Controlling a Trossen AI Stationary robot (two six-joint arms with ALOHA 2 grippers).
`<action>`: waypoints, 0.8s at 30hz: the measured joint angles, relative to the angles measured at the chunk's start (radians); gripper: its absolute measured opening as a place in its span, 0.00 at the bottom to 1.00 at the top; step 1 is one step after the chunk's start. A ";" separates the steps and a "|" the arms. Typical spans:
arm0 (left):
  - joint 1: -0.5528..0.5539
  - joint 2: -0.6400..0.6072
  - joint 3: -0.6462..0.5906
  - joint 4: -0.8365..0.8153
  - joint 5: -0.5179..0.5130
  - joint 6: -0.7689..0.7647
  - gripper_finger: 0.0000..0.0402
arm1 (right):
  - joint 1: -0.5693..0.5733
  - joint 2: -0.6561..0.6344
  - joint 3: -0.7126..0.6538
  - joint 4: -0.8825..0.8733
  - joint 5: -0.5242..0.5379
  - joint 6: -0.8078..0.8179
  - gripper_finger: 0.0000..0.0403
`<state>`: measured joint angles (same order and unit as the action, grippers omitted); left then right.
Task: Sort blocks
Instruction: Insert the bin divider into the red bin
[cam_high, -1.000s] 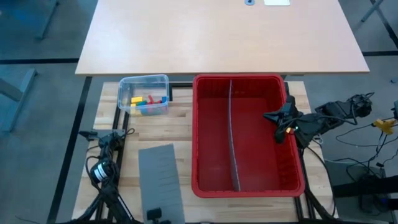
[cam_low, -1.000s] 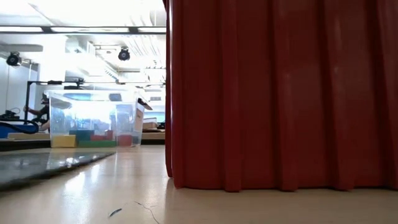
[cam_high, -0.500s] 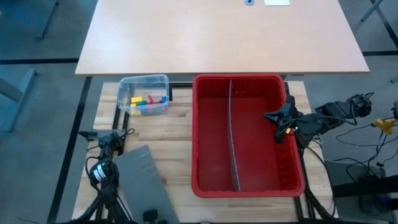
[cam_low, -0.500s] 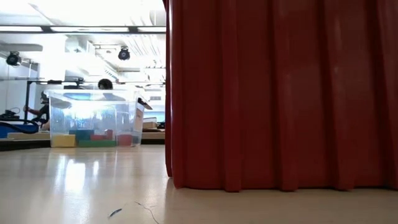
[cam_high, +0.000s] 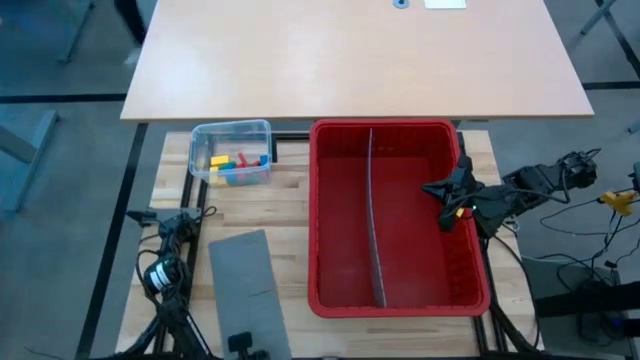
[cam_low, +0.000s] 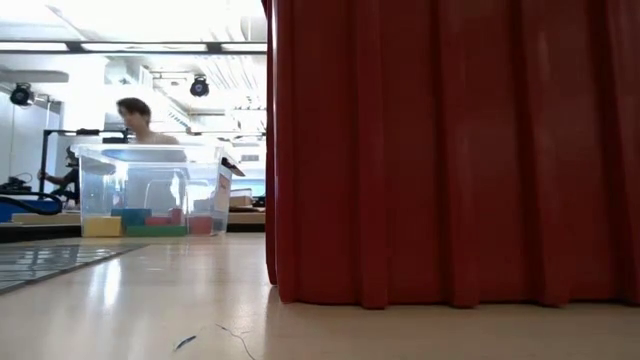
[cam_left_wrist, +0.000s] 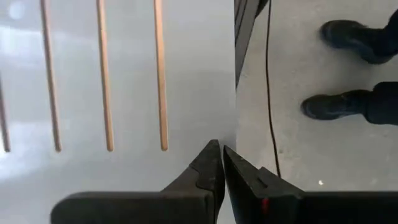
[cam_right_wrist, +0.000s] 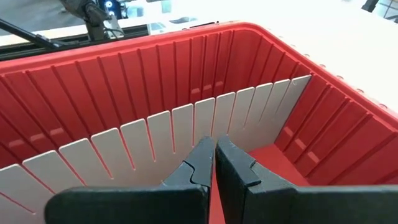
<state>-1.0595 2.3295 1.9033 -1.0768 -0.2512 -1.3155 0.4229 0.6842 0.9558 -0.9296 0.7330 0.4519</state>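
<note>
The blocks (cam_high: 232, 165), red, yellow, green and blue, lie in a small clear tub (cam_high: 233, 127) at the far left, also in the low view (cam_low: 150, 222). A grey slotted panel (cam_high: 245, 285) lies flat on the near left of the table. My left gripper (cam_high: 245, 345) is shut over its near end, pointing steeply down. My right gripper (cam_high: 448, 200) is shut and hangs over the right compartment of the red bin (cam_high: 395, 127), aimed at the grey divider (cam_right_wrist: 155, 143) standing in it. My left gripper points its shut fingertips (cam_left_wrist: 211, 155) down at the panel's flat face (cam_left_wrist: 186, 134), on the bare strip past the slots' ends and close to one long edge. Nothing lies between the fingers. Whether the tips rest on the panel or stand just above it, I cannot tell.
The red bin fills the middle and right of the table, and its wall blocks most of the low view (cam_low: 450, 150). A person stands behind the tub (cam_low: 135, 115), and shoes (cam_left_wrist: 348, 31) show on the floor past the near edge. A pale desk (cam_high: 350, 55) lies beyond.
The grey panel has swung on the table: its far end went toward the left edge, then came back. It now lies slightly left of where it was. My left gripper has stayed at its near end. A person has walked in behind the tub.
</note>
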 joint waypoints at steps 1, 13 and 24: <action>0.000 0.000 0.009 -0.004 -0.002 0.000 0.00 | 0.000 0.000 -0.001 0.000 0.000 0.000 0.00; -0.012 0.000 0.032 0.102 0.066 -0.098 0.00 | 0.000 -0.002 -0.005 0.001 0.000 -0.008 0.00; -0.012 -0.002 0.030 0.213 0.096 -0.100 0.02 | 0.000 -0.002 -0.010 0.001 0.000 -0.008 0.00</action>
<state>-1.0715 2.3276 1.9334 -0.8635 -0.1547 -1.4151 0.4229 0.6823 0.9463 -0.9287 0.7334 0.4442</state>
